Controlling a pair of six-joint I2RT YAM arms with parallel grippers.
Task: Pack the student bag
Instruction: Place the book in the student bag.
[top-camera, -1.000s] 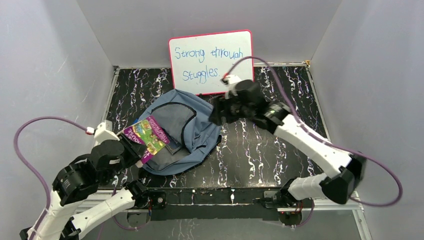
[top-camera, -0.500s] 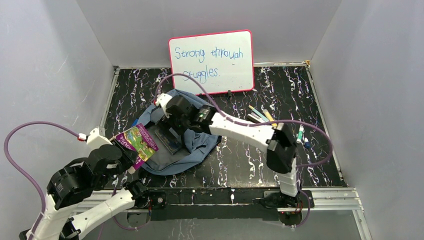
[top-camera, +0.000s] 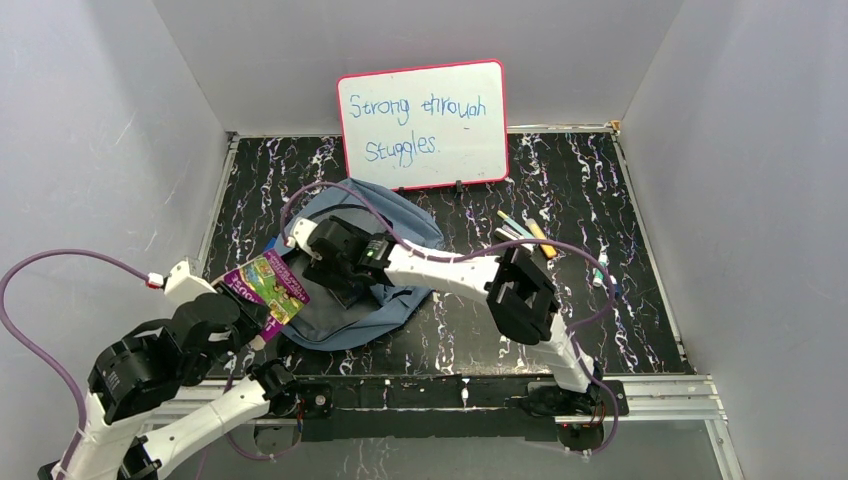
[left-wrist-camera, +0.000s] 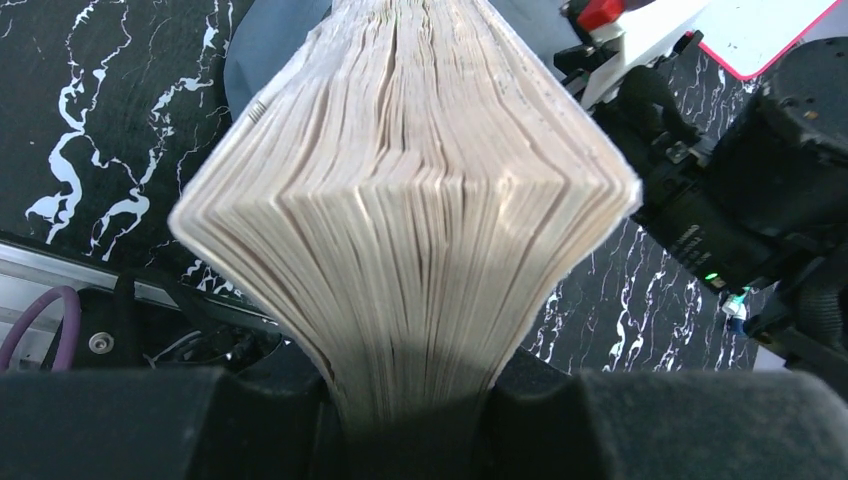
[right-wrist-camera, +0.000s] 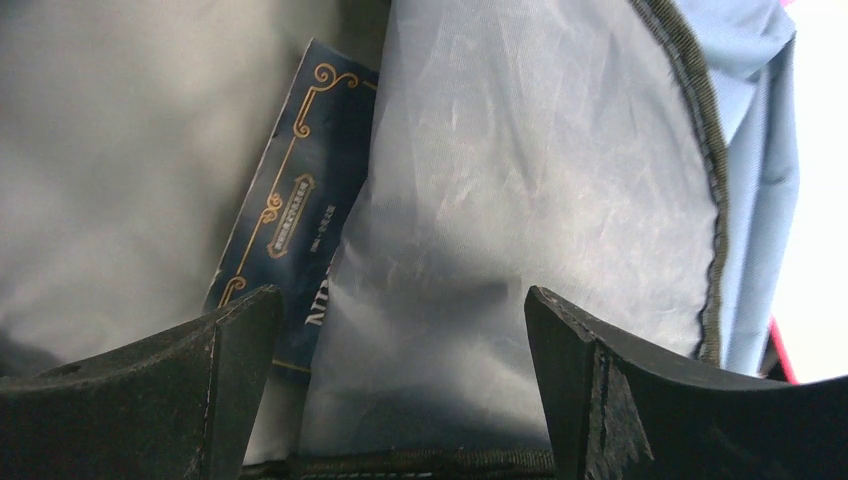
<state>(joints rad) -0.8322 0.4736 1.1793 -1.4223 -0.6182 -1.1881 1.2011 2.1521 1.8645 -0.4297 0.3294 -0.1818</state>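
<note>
The left arm (top-camera: 150, 365) sits folded at the near left corner, elbow low and wrist lifted inward. The left tool (left-wrist-camera: 410, 395) is clamped on the lower edge of a thick book (left-wrist-camera: 400, 200), whose pages fan out above the jaws. The right arm (top-camera: 440, 268) stretches leftward from a bent elbow, forearm roughly level. The right tool (right-wrist-camera: 400, 300) points downward with its jaws spread wide, and they seem to grip nothing.
</note>
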